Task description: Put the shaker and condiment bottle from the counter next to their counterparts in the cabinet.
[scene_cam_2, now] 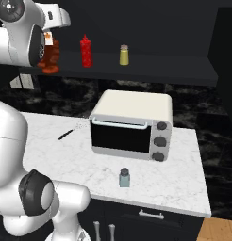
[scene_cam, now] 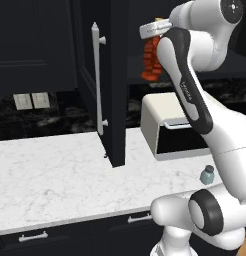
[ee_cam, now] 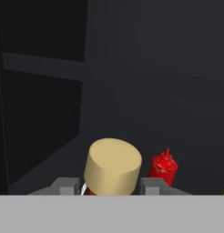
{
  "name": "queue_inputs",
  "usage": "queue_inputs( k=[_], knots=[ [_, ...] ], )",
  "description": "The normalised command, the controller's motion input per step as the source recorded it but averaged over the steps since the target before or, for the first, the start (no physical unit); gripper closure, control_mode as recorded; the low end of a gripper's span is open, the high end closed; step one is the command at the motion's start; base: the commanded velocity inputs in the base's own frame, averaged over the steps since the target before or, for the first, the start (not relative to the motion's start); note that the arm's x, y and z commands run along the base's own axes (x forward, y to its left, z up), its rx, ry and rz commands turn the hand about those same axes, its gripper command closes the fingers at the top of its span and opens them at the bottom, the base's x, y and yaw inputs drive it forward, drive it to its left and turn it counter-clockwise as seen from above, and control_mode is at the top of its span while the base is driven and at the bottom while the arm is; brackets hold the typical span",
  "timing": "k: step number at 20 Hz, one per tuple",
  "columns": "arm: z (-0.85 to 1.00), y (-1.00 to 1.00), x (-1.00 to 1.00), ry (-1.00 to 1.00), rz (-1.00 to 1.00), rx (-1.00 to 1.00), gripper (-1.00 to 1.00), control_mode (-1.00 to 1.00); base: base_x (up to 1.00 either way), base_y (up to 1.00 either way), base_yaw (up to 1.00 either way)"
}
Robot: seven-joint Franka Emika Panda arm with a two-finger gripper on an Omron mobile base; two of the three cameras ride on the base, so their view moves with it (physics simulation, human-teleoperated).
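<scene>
My gripper (ee_cam: 108,184) is shut on the condiment bottle (scene_cam: 151,60), a ridged brown-orange bottle whose tan cap (ee_cam: 113,166) sits between the fingers (ee_cam: 152,184). The bottle (scene_cam_2: 51,57) hangs upright at the left end of the cabinet shelf (scene_cam_2: 151,66); whether its base touches the shelf is unclear. To its right on the shelf stand the counterparts: a red squeeze bottle (scene_cam_2: 86,51) (ee_cam: 164,166) and a yellowish shaker (scene_cam_2: 124,55). The pale blue-grey shaker (scene_cam_2: 124,177) (scene_cam: 207,175) stands on the counter (scene_cam: 60,175) in front of the toaster oven.
A white toaster oven (scene_cam_2: 132,124) sits on the counter under the shelf. The open cabinet door (scene_cam: 112,100) with its silver bar handle (scene_cam: 98,80) juts out left of the arm. A thin dark utensil (scene_cam_2: 66,134) lies left of the oven.
</scene>
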Motion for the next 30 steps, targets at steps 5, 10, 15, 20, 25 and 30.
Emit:
queue_inputs(
  k=[5, 10, 15, 20, 25, 30],
  knots=[
    [0.00, 0.00, 0.41, 0.00, 0.00, 0.00, 1.00, -1.00, 0.00, 0.00, 0.00],
    [0.00, 0.00, 0.32, -0.01, 0.00, -0.01, 1.00, -1.00, 0.00, 0.00, 0.00],
    [-0.10, 0.00, 0.18, -0.01, 0.00, -0.10, 1.00, -1.00, 0.00, 0.00, 0.00],
    [-0.03, 0.00, 0.16, 0.00, 0.00, -0.03, 1.00, -1.00, 0.00, 0.00, 0.00],
    [-0.08, 0.00, 0.28, 0.00, 0.00, 0.00, 1.00, -1.00, 0.00, 0.00, 0.00],
    [-0.05, 0.00, 0.30, 0.00, 0.00, 0.00, 1.00, -1.00, 0.00, 0.00, 0.00]
  ],
)
